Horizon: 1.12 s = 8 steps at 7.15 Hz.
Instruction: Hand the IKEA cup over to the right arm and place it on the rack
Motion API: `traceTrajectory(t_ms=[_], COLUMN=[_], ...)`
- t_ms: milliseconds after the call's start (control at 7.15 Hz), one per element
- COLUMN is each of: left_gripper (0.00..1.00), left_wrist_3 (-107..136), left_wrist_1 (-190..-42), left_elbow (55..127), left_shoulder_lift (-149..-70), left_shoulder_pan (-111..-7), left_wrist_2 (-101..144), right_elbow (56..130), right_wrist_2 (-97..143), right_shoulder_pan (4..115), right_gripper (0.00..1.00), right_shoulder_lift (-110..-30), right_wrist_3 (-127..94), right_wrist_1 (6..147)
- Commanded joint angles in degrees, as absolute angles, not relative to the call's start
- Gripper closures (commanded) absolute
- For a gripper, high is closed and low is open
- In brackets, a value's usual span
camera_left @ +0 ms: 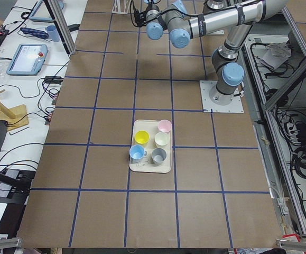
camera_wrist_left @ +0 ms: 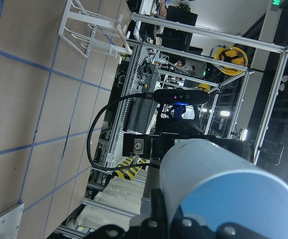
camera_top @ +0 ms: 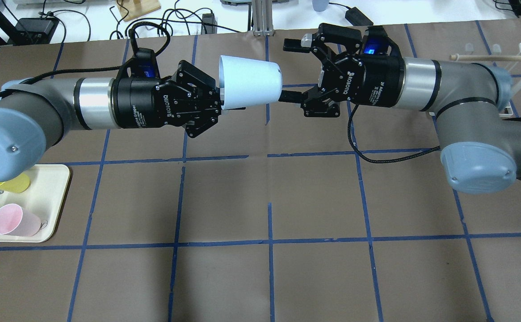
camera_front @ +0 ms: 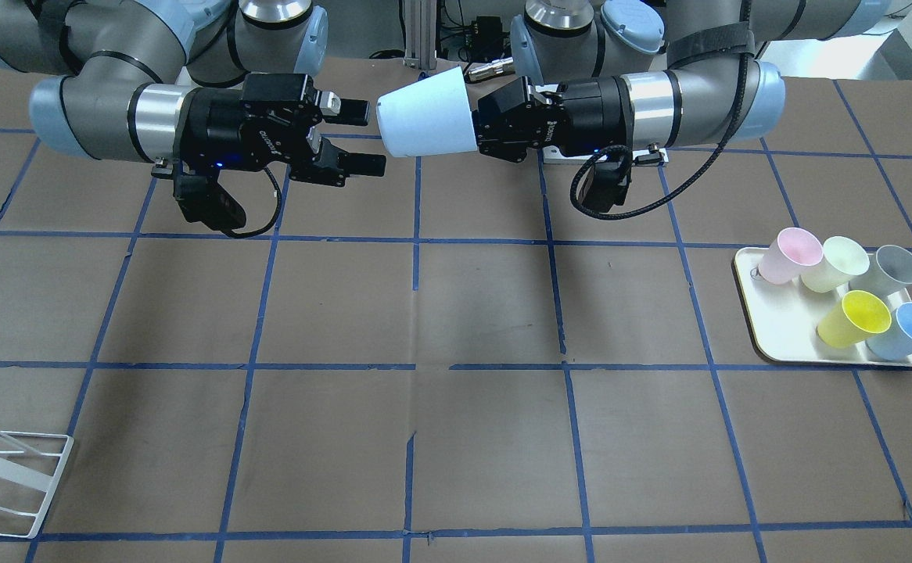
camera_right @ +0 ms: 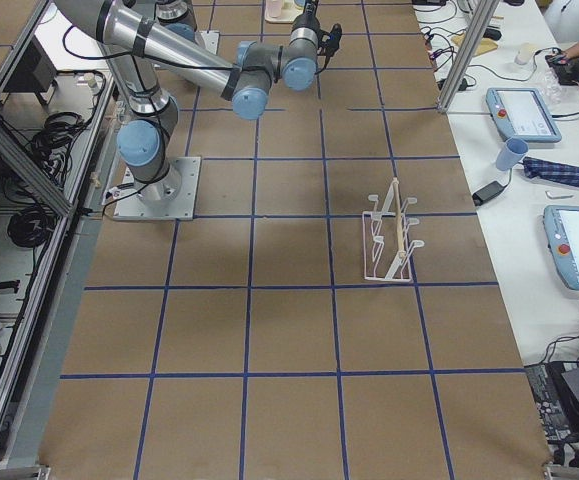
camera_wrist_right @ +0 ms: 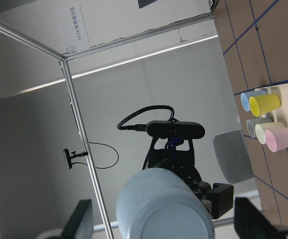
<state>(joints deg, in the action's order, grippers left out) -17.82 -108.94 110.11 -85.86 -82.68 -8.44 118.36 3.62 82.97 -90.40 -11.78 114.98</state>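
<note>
Your left hand (camera_top: pixel 218 99) is gripping the blue cup (camera_top: pixel 251 82) by its rim above the bench (camera_top: pixel 224 201); your right hand (camera_top: pixel 292 69) is standing open at its base. Releasing too early risks dropping it.

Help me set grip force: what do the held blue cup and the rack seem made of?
The IKEA cup: probably plastic, matte pale blue, uniform colour, no glare. The rack: apparently white-coated metal wire, thin straight prongs, with one tan rod that looks wooden.
</note>
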Motion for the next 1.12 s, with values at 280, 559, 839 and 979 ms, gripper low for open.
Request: traceTrajectory(t_ms=[280,559,839,979], left_gripper=[1.0,1.0,1.0,1.0], left_wrist_3=[-16.44,-15.03,-15.12,-15.12], left_wrist_1=[-108.63,-107.23,-107.14,-107.14], left_elbow=[110.13,110.13,110.13,110.13], left_shoulder_lift=[-85.78,-85.87,-85.96,-85.96], left_shoulder_pan=[-85.86,-86.13,-86.13,-86.13], left_wrist_2=[-4.93,-4.92,-5.01,-5.01], right_elbow=[118.83,118.57,118.39,118.39], right_wrist_2=[3.69,3.78,3.78,4.3], right_shoulder_pan=[84.19,85.17,85.08,85.08], right_gripper=[0.03,0.04,0.04,0.04], right_shoulder_lift=[-90.79,-90.79,-91.93,-92.54], right_wrist_3=[-17.66,-20.56,-23.98,-25.21], right_wrist_1=[116.81,116.89,116.89,116.89])
